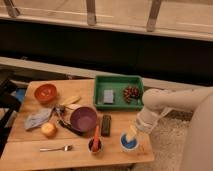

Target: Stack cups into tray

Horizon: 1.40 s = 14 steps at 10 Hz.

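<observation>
Currently the claw (135, 129) hangs right over the cup (128, 145) at the worktop's (30, 140) near right corner; you cannot tell whether it grips. The tray (118, 78) lies beyond the cup, slightly left, so plan your carry that way.

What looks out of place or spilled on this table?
Nothing looks spilled. The green tray holds a grey block and a brown clump, crowding space meant for cups. A red utensil stands tilted in a small dark cup at the front edge. The gripper is at the blue cup, front right.
</observation>
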Each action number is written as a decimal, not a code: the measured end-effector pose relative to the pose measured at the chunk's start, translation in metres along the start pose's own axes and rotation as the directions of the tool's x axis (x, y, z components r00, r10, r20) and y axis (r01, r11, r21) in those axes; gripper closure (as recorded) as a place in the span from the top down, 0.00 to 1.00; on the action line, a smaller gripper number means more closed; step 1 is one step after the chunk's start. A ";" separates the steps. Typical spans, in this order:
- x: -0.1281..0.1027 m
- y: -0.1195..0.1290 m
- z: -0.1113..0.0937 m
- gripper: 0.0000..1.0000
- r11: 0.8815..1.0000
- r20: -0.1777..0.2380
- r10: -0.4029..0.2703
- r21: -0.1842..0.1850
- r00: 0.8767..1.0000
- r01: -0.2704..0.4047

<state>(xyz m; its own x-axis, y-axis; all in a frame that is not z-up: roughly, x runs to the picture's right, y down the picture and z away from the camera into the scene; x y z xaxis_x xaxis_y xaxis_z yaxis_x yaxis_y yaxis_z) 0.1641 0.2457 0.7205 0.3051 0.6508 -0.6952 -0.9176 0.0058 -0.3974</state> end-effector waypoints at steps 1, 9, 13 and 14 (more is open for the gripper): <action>0.001 0.001 0.004 0.38 1.000 -0.011 0.000 -0.008 1.000 0.000; -0.008 0.017 0.007 0.00 0.999 -0.017 -0.043 -0.027 0.999 0.042; -0.025 0.026 -0.018 0.00 0.997 0.036 -0.080 -0.017 0.996 0.080; -0.034 0.026 -0.035 0.00 0.996 0.067 -0.092 0.001 0.994 0.092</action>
<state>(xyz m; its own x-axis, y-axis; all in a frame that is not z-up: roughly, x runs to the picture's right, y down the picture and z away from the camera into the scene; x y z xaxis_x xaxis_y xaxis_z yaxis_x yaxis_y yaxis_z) 0.1385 0.1971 0.7132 0.3703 0.6966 -0.6145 -0.8860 0.0660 -0.4590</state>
